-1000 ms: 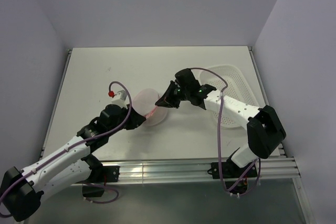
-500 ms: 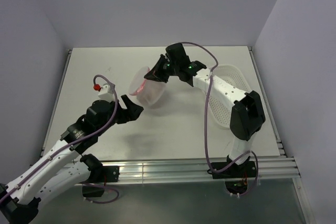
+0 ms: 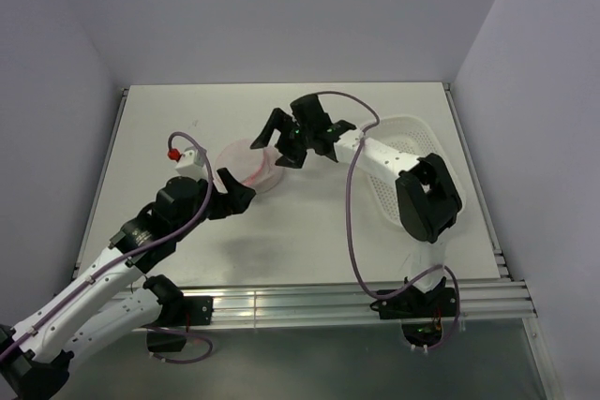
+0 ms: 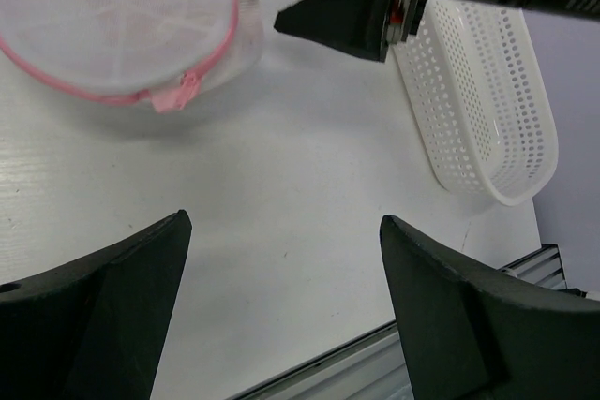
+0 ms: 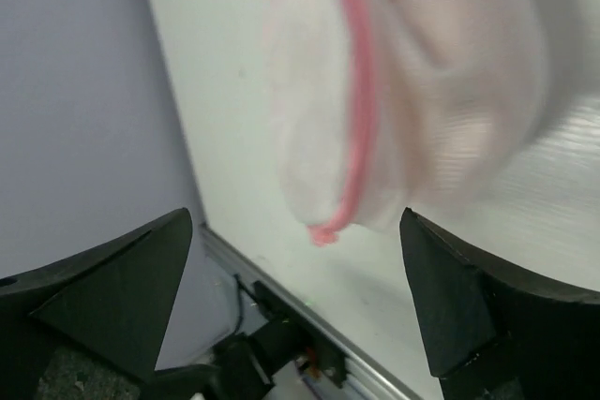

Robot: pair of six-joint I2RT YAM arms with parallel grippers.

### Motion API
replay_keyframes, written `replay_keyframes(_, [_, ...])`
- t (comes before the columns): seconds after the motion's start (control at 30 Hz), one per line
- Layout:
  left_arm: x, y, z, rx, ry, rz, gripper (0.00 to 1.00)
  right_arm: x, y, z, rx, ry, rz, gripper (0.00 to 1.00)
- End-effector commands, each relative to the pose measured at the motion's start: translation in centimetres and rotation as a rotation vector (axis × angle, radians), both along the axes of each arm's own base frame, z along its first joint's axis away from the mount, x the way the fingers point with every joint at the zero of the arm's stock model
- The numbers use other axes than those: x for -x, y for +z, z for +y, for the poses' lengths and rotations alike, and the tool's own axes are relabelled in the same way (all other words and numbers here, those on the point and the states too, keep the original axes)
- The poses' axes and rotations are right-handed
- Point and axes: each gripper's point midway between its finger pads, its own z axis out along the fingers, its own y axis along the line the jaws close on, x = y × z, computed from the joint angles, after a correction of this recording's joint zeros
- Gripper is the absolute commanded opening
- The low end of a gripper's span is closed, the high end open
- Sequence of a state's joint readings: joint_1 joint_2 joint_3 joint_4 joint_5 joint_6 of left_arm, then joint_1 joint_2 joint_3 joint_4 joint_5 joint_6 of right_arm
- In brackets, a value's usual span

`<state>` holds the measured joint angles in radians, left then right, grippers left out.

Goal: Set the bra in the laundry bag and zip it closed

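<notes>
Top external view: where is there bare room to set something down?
Bare: the far-left corner behind the laundry bag; the near middle between the left arm and basket. Crowded: around the bag, between left fingers and right fingers.

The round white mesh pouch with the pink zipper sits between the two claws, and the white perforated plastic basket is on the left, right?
No: the white perforated plastic basket is on the right, as the top external view shows. The round mesh pouch does sit between the left claw and right claw.
</notes>
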<state>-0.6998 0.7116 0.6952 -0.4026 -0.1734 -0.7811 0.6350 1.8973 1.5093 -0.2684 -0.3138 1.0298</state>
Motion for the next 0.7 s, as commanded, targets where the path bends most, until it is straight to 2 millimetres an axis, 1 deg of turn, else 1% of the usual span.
replay_keyframes(0.0, [-0.7,1.9,-0.3,0.012,-0.011,-0.061,0.89,0.3,5.3,-1.4,-0.032,-0.006,-0.200,1.00])
replay_keyframes(0.07, [-0.8,2.6,-0.3,0.015,-0.010,-0.077,0.89,0.7,6.4,-2.4,-0.003,-0.006,-0.253,1.00])
replay_keyframes(0.1, [-0.8,3.4,-0.3,0.016,-0.013,-0.093,0.89,1.2,7.8,-3.2,-0.003,-0.013,-0.290,1.00])
replay_keyframes(0.17, [-0.8,4.3,-0.2,0.019,-0.012,-0.114,0.90,1.7,8.8,-4.4,0.031,-0.023,-0.342,1.00])
replay_keyframes(0.2, [-0.9,5.3,-0.1,0.020,-0.015,-0.136,0.90,2.4,10.0,-5.3,0.033,-0.026,-0.379,1.00])
replay_keyframes(0.23, [-0.9,5.6,-0.1,0.015,-0.017,-0.139,0.90,2.6,10.4,-6.0,0.055,-0.040,-0.398,1.00])
replay_keyframes(0.27, [-0.9,6.0,0.0,0.012,-0.015,-0.148,0.90,3.3,11.5,-7.0,0.073,-0.038,-0.448,1.00])
replay_keyframes(0.3, [-1.0,6.7,0.1,0.007,-0.017,-0.166,0.90,3.7,11.9,-7.8,0.093,-0.048,-0.472,1.00])
replay_keyframes(0.33, [-0.9,6.9,0.2,0.002,-0.019,-0.172,0.91,4.0,12.1,-8.7,0.112,-0.063,-0.490,1.00])
replay_keyframes(0.37, [-0.9,7.3,0.3,0.000,-0.018,-0.182,0.91,4.0,12.6,-9.9,0.145,-0.094,-0.532,1.00])
replay_keyframes(0.4, [-1.0,7.8,0.5,-0.008,-0.015,-0.198,0.91,5.0,13.5,-11.5,0.155,-0.126,-0.572,1.00])
replay_keyframes(0.43, [-1.0,8.1,0.7,-0.011,-0.011,-0.207,0.91,5.3,13.9,-12.6,0.170,-0.154,-0.595,1.00])
replay_keyframes(0.47, [-0.9,8.1,0.8,-0.020,-0.009,-0.208,0.91,5.4,14.3,-14.1,0.208,-0.200,-0.627,1.00])
replay_keyframes(0.5, [-0.9,8.6,1.0,-0.026,-0.008,-0.223,0.91,6.4,15.4,-15.6,0.210,-0.228,-0.665,1.00])
replay_keyframes(0.53, [-0.9,8.8,1.2,-0.028,-0.002,-0.231,0.91,6.9,15.8,-16.6,0.224,-0.248,-0.687,1.00])
replay_keyframes(0.57, [-0.9,8.9,1.4,-0.033,0.001,-0.233,0.91,7.9,17.3,-18.1,0.215,-0.286,-0.735,1.00])
replay_keyframes(0.6, [-0.8,9.0,1.5,-0.036,0.002,-0.242,0.92,8.0,16.5,-19.6,0.257,-0.332,-0.735,1.00])
replay_keyframes(0.63, [-0.8,9.3,1.7,-0.037,0.009,-0.249,0.92,8.4,16.6,-20.5,0.271,-0.354,-0.748,1.00])
replay_keyframes(0.67, [-0.8,9.2,1.7,-0.039,0.009,-0.248,0.91,9.4,17.7,-21.7,0.257,-0.381,-0.785,1.00])
